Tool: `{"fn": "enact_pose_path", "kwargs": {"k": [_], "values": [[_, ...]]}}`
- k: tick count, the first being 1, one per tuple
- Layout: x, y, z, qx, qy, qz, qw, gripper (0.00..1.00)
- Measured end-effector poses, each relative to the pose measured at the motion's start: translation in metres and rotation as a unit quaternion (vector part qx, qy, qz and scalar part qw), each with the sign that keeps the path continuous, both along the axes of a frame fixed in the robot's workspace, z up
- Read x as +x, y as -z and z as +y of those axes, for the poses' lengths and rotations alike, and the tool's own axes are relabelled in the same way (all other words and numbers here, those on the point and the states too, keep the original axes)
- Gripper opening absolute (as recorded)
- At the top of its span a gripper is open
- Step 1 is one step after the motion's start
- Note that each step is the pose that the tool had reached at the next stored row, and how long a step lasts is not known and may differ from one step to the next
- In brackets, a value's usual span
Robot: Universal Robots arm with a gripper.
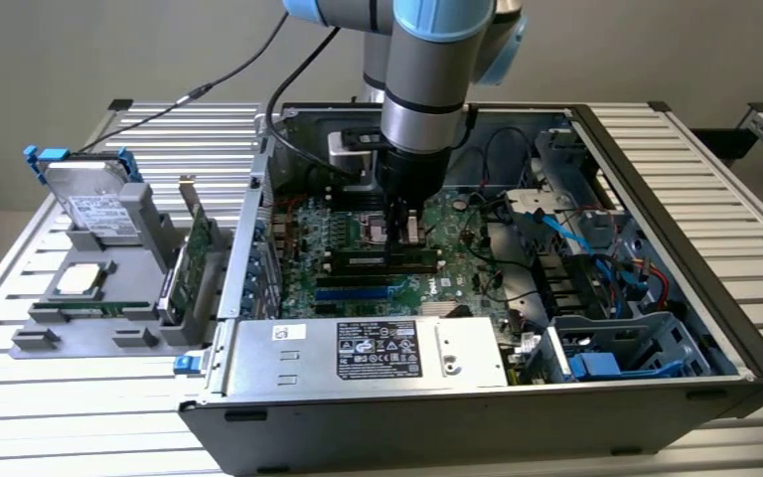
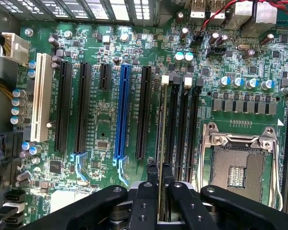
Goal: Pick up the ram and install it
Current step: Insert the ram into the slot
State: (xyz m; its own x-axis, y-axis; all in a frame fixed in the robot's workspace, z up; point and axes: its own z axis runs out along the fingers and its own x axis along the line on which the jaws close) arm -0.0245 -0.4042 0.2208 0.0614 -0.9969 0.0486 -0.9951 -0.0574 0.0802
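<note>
Over the motherboard point(image 2: 102, 120), ram point(image 2: 162, 134) edge-on, lengthwise along memory slots point(image 2: 193, 120)

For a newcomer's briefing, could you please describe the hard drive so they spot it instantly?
Find the open computer case; on the exterior view's left stands a grey holder. The hard drive stands on edge at its far end: silver, with blue clips, unlike the green card beside it.

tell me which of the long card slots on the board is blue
The single blue slot, standing between two black slots; every other one is black except the white slot.
</note>
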Motion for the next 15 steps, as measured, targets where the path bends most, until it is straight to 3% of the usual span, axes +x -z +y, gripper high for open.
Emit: {"fn": "enact_pose_path", "kwargs": {"k": [15], "values": [[0.0, 0.0025, 0.0014, 0.0, 0.0, 0.0, 1.0, 0.14]]}}
